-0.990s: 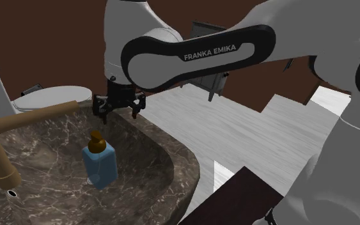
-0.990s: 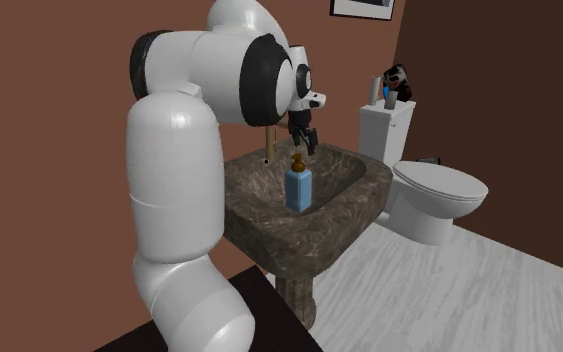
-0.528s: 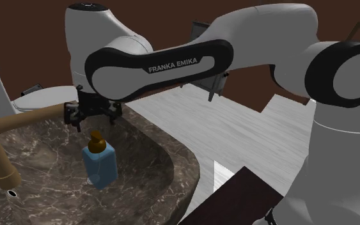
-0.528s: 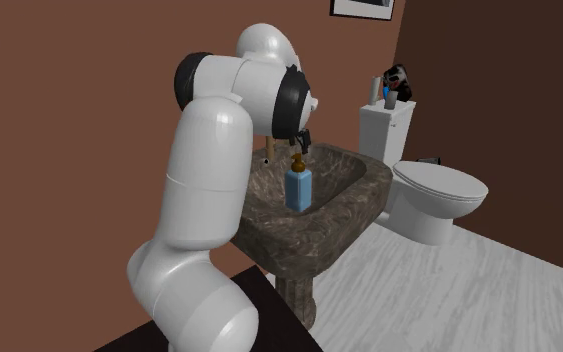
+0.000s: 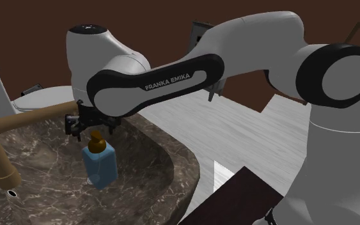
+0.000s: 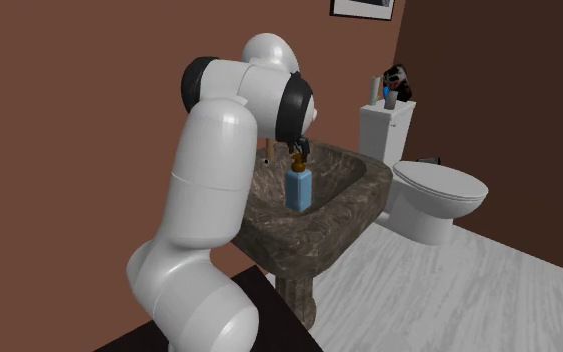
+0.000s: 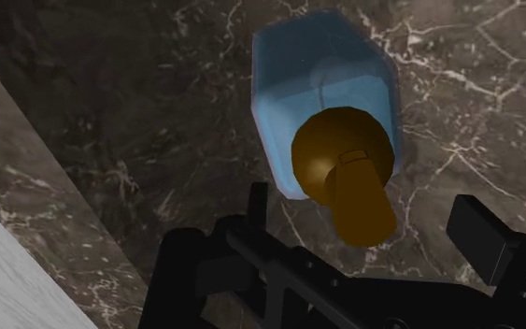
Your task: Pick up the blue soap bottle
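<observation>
Gripper (image 5: pixel 90 123) hovers just over the blue soap bottle (image 5: pixel 100 163), jaws apart above its brown pump (image 7: pixel 340 159), nothing clasped. Bottle stands upright in the marble sink (image 5: pixel 172 167); descent, squeeze and lift all remain.

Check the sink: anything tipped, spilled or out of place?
Only that the blue soap bottle stands down inside the marbled sink, not on its rim. It is upright, and no spill shows. The open hand hovers just above its brown pump.
</observation>
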Robot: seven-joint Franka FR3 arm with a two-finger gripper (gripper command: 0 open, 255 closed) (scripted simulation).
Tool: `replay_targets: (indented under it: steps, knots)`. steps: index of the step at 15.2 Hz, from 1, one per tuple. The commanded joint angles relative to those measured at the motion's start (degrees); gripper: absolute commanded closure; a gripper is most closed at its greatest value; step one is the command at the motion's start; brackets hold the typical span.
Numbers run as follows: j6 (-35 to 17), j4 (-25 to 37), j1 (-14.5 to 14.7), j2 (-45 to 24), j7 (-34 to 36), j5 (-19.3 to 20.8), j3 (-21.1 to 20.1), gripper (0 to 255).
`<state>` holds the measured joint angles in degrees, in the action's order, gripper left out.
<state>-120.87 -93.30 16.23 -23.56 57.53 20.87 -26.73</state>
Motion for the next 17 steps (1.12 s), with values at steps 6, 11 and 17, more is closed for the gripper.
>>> replay_targets:
  steps: [6, 11, 17]
  knots:
    - [-0.5, -0.5, -0.1, 0.0, 0.1, 0.1, 0.0, 255]
    - [0.5, 0.5, 0.0, 0.0, -0.1, -0.1, 0.0, 255]
    - [4.4, 3.5, 0.0, 1.2, -1.3, -1.1, -0.5, 255]
